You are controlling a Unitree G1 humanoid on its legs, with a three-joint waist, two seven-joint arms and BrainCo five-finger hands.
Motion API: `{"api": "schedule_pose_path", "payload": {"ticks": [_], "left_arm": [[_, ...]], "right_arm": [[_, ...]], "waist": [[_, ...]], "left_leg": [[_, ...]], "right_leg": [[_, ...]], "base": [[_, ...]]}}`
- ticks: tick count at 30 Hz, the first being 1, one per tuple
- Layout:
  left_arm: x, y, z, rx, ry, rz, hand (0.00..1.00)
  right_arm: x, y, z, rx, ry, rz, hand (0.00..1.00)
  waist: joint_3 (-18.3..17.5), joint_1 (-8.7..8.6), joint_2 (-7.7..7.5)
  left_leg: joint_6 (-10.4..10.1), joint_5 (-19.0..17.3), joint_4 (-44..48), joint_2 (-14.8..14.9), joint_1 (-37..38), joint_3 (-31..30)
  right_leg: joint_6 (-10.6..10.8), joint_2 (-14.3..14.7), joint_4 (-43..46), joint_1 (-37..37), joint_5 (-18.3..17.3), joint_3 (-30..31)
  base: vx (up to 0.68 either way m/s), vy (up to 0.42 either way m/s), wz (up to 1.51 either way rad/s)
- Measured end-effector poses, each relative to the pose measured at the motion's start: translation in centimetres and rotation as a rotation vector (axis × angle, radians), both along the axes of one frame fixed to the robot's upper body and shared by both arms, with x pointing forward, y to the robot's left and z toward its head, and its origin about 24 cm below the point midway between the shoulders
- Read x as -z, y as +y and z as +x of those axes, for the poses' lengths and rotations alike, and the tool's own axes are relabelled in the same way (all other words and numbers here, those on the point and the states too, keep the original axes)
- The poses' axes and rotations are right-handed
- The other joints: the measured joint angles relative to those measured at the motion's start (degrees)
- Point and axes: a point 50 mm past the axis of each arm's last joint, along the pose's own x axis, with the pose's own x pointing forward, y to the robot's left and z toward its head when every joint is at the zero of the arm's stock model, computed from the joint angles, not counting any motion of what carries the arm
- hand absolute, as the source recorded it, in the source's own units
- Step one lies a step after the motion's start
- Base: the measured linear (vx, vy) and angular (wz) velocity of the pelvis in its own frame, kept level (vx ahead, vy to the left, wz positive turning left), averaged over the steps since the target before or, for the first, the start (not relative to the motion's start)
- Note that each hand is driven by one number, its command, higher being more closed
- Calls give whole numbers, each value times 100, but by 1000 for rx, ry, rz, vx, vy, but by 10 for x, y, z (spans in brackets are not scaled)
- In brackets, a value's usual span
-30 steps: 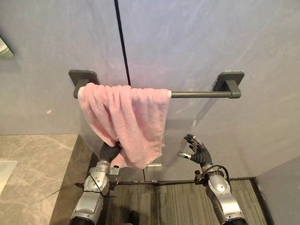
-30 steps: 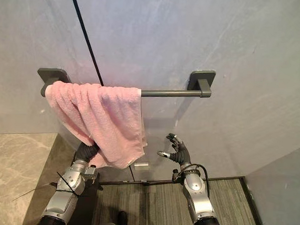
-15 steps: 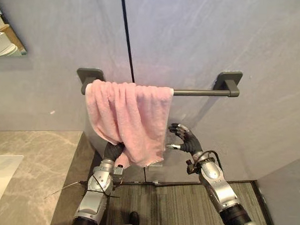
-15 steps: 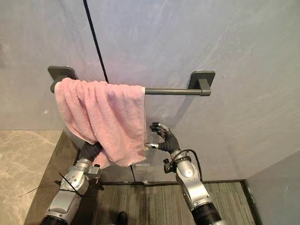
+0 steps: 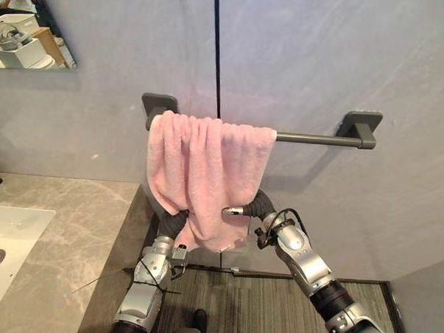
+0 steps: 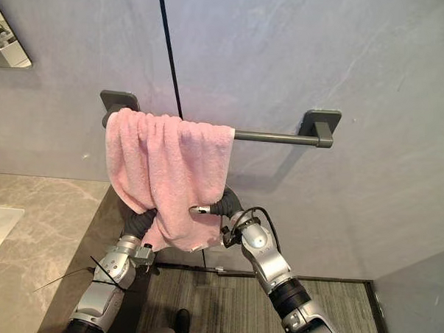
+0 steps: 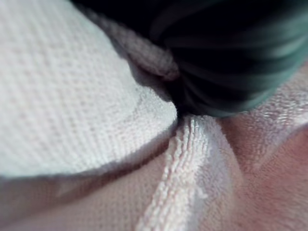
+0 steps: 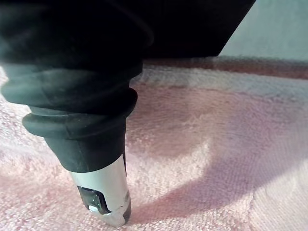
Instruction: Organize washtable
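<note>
A pink towel [image 5: 207, 173] hangs bunched over the left half of a dark grey wall bar [image 5: 312, 139]. My left hand [image 5: 171, 225] reaches up under the towel's lower left corner, which drapes over it and hides its fingers. The left wrist view shows towel folds [image 7: 72, 106] pressed against the dark cover. My right hand [image 5: 256, 205] is at the towel's lower right edge. Its thumb [image 5: 232, 210] lies across the front of the cloth and its fingers are behind it, not yet pinching the edge. In the right wrist view the thumb [image 8: 103, 192] presses on the towel [image 8: 202, 144].
A marble countertop [image 5: 57, 233] with a white sink [image 5: 5, 238] lies at the lower left. A mirror [image 5: 29, 33] is on the wall above it. A black seam [image 5: 216, 48] runs down the grey wall. Striped flooring [image 5: 260, 301] is below the bar.
The camera has turned, shifting the picture to the right. My right hand moved left from open in the air to the towel's right edge and is starting to close on it. The left hand stays under the towel.
</note>
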Motion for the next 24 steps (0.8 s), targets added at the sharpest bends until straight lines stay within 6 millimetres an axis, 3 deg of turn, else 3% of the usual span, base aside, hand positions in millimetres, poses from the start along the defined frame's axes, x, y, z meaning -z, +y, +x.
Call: {"api": "schedule_pose_path", "payload": {"ticks": [4, 11, 17, 24], "left_arm": [[-1, -2, 1, 5, -4, -6, 100], [-6, -3, 5, 7, -23, -9, 100], [-14, -3, 6, 10, -60, -14, 100], [-14, -12, 6, 21, -62, -39, 100]], "right_arm": [[-6, 6, 4, -14, -12, 13, 100], [-5, 4, 7, -1, 4, 23, 100], [-2, -14, 8, 90, 18, 65, 100], [-1, -31, -8, 170, -2, 103, 100]], "waist": [[-1, 120, -2], [-7, 126, -12], [-26, 125, -43], [-44, 90, -75]], "left_leg": [[0, 0, 0, -1, -8, -7], [5, 29, -1, -1, -37, -61], [5, 28, -2, 3, -33, -46], [5, 26, -3, 12, -8, 13]], "right_leg": [[0, 1, -8, 0, 0, -8], [0, 3, -1, 0, 0, -73], [0, 2, 2, -5, 0, -58], [0, -4, 2, -11, 0, 0]], "base": [[0, 0, 0], [-21, -14, 5], [-6, -3, 0], [-3, -4, -4]]}}
